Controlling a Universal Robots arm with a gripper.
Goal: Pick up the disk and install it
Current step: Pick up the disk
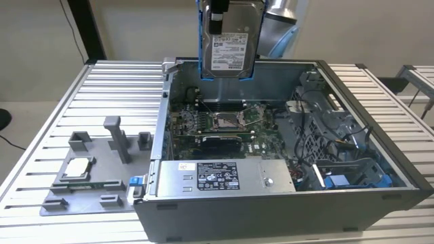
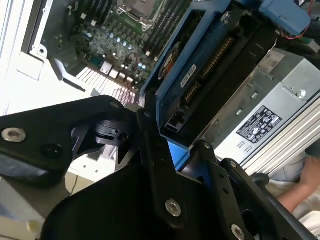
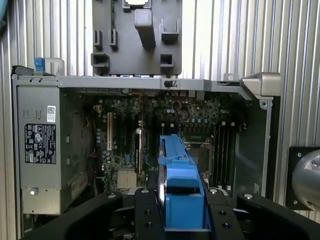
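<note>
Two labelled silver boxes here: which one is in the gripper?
The disk, white-labelled in its blue bracket, hanging upright above the case; the black-labelled box lies inside the case.

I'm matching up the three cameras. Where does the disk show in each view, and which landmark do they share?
Exterior view: the disk hangs upright above the open case, top centre, label toward the camera.
Second wrist view: the disk close up, circuit side showing, beside the silver box.
First wrist view: the disk edge-on, blue-framed, over the motherboard.
Shared landmark: the silver box with the black label.
</note>
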